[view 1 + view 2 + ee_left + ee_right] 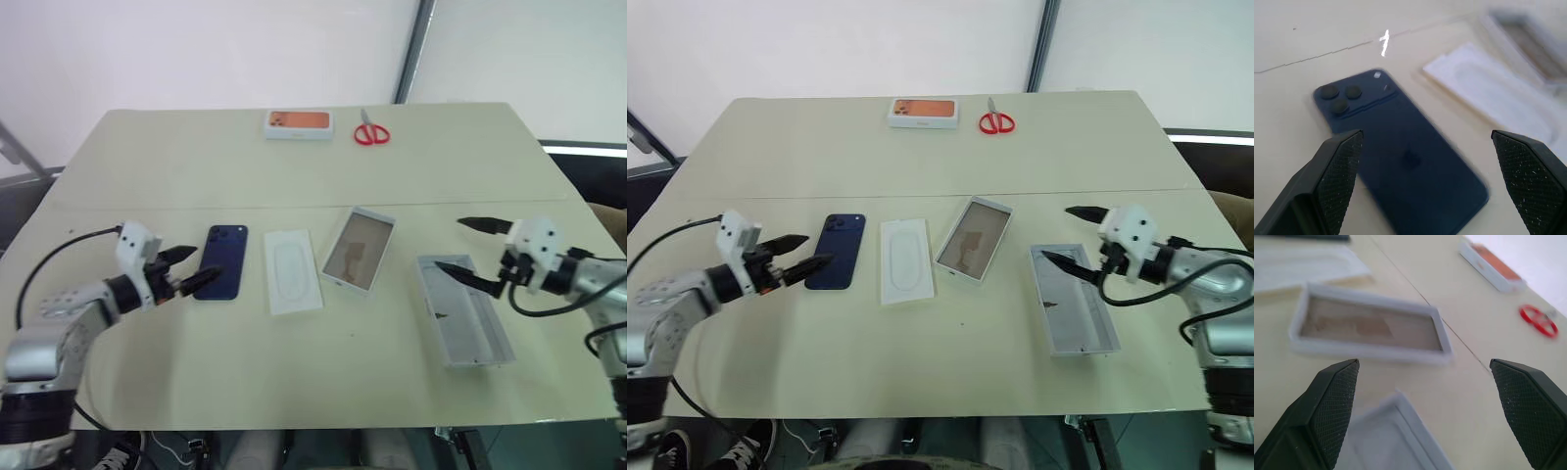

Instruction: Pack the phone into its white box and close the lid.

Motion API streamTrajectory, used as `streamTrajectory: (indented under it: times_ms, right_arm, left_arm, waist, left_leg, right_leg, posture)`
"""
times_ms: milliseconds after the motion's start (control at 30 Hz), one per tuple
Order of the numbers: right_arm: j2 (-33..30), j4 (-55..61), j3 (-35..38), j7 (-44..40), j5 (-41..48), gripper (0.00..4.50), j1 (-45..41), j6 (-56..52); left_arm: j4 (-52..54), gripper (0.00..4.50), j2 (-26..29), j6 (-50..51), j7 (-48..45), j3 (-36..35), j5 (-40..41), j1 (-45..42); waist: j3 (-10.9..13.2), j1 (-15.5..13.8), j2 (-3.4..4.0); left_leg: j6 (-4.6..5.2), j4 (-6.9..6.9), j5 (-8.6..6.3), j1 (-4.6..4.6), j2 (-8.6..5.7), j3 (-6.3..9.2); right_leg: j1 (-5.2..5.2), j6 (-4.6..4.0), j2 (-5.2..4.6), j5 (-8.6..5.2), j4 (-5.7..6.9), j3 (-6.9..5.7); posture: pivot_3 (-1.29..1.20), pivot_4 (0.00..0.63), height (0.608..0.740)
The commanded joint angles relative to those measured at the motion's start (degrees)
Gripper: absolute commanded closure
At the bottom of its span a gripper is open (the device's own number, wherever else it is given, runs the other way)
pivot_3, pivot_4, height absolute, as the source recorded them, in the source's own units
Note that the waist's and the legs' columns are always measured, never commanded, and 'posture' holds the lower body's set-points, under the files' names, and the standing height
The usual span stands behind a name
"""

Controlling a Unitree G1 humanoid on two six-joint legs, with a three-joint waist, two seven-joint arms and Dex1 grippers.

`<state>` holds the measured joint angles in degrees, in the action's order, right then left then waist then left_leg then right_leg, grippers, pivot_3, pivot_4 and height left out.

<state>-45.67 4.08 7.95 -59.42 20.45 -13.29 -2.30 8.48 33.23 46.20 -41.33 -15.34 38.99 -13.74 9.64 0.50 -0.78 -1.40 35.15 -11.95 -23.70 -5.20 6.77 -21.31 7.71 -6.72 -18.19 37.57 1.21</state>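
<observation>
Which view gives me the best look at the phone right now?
The left wrist view: the phone lies back up between the open jaws of the left gripper, its camera cluster plain. Both eye views show it whole but small, lying beside the flat white insert. The right wrist view looks at the white box instead.

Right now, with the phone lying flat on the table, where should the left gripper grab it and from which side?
Grip the phone across its two long edges near mid-length, coming down from above. It lies flat, back up, so only the thin sides offer purchase. The open left gripper is already beside it; the white insert alongside leaves a gap.
</observation>
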Motion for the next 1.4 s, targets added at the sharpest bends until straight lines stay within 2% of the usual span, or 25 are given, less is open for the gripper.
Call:
streamTrajectory:
  times_ms: [33,133,200,333,567,800,900,1000,1067,1133,1333,1400]
  right_arm:
    - [0.42,4.22,-2.17,-0.34,-0.71,0.04,-0.49,0.32]
    - [0.84,5.65,-4.71,-0.83,-1.43,0.04,-1.0,0.22]
    - [0.72,5.42,-5.33,-1.22,-1.9,0.04,-1.55,0.65]
    - [1.1,3.21,-5.12,-0.87,-1.82,0.04,-3.07,1.03]
    - [2.03,0.31,-5.34,-0.3,-3.12,0.04,-2.9,3.39]
    - [4.04,-0.95,-6.03,1.42,-4.47,0.04,-3.32,4.75]
    - [4.84,-0.3,-6.47,2.08,-4.97,0.04,-3.25,4.64]
    - [4.86,-0.19,-6.39,2.27,-5.04,0.04,-3.23,4.64]
    - [4.81,-0.15,-6.39,2.5,-5.39,0.0,-3.24,4.77]
    - [4.84,0.03,-6.32,2.58,-5.39,0.0,-3.22,4.62]
    - [4.88,0.55,-6.43,2.96,-5.52,0.0,-3.01,4.5]
    - [4.96,0.45,-6.52,3.06,-5.58,0.0,-3.05,4.54]
  left_arm:
    - [3.21,0.09,-1.17,6.92,4.25,-0.48,4.56,-1.79]
    - [3.31,0.09,-2.32,12.67,7.49,1.93,5.43,-2.87]
    - [4.92,0.09,-2.64,12.98,9.01,3.91,3.94,-2.3]
    - [5.64,0.09,-5.23,23.44,13.59,1.64,10.0,-3.99]
    - [4.33,0.09,-8.69,28.94,22.2,0.98,8.73,-6.91]
    - [2.53,0.09,-13.95,30.76,26.56,0.75,8.62,-8.0]
    - [0.62,0.09,-18.55,32.09,29.11,-1.27,9.79,-9.64]
    - [0.16,0.09,-19.73,34.11,28.8,-0.38,9.83,-9.99]
    - [-0.6,0.6,-20.96,34.81,28.94,-1.4,10.52,-10.17]
    - [-0.51,1.37,-21.19,35.74,28.5,-1.87,11.03,-10.48]
    - [-2.05,4.4,-20.81,37.06,29.46,-3.57,9.54,-10.39]
    - [-2.57,4.46,-21.18,37.4,29.67,-4.93,10.09,-10.67]
  waist:
    - [0.02,0.14,-0.03]
    - [0.02,0.29,-0.03]
    - [0.02,0.31,-0.03]
    - [0.03,0.13,-0.04]
    - [0.05,0.08,-0.08]
    - [0.03,-0.08,-0.05]
    - [0.03,-0.76,-0.06]
    - [0.03,-1.34,-0.06]
    - [0.03,-1.28,-0.06]
    - [0.04,-1.24,-0.07]
    - [0.04,-1.11,-0.08]
    - [0.05,-1.05,-0.09]
  left_leg:
    - [0.0,-0.01,0.0,-0.02,-0.02,-0.01]
    - [0.01,-0.04,-0.01,-0.03,-0.04,-0.05]
    - [0.01,-0.03,0.0,-0.03,-0.03,-0.06]
    - [-0.01,0.02,0.01,-0.03,-0.03,-0.05]
    - [-0.01,0.0,0.01,-0.02,-0.05,-0.04]
    - [-0.03,0.01,0.02,0.04,-0.05,-0.05]
    - [-0.03,0.05,0.02,0.1,-0.09,-0.04]
    - [-0.03,0.09,0.02,0.1,-0.11,-0.04]
    - [-0.03,0.09,0.02,0.1,-0.12,-0.04]
    - [-0.03,0.08,0.02,0.11,-0.12,-0.05]
    - [-0.04,0.06,0.02,0.11,-0.1,-0.05]
    - [-0.04,0.05,0.02,0.12,-0.09,-0.05]
  right_leg:
    - [-0.01,0.0,0.03,0.0,0.0,0.0]
    - [-0.05,0.02,0.06,-0.01,-0.01,0.04]
    - [-0.05,0.01,0.09,-0.01,0.02,0.06]
    - [-0.03,0.0,0.08,0.0,0.05,0.06]
    - [-0.02,0.01,0.08,0.0,0.05,0.04]
    - [0.04,0.0,0.1,0.0,0.06,0.05]
    - [0.16,0.01,0.06,0.0,0.06,0.03]
    - [0.19,0.01,0.05,0.0,0.06,0.02]
    - [0.2,0.01,0.04,0.0,0.05,0.02]
    - [0.19,0.01,0.04,0.0,0.05,0.02]
    - [0.16,0.01,0.07,0.0,0.05,0.02]
    - [0.17,0.01,0.08,0.0,0.05,0.02]
  posture:
    - [0.0,0.15,0.74]
    - [0.0,0.15,0.74]
    - [0.0,0.15,0.74]
    - [0.0,0.15,0.74]
    - [0.0,0.15,0.74]
    - [0.0,0.15,0.74]
    - [0.0,0.15,0.74]
    - [0.0,0.15,0.74]
    - [0.0,0.15,0.74]
    - [0.0,0.15,0.74]
    - [0.0,0.15,0.74]
    - [0.0,0.15,0.74]
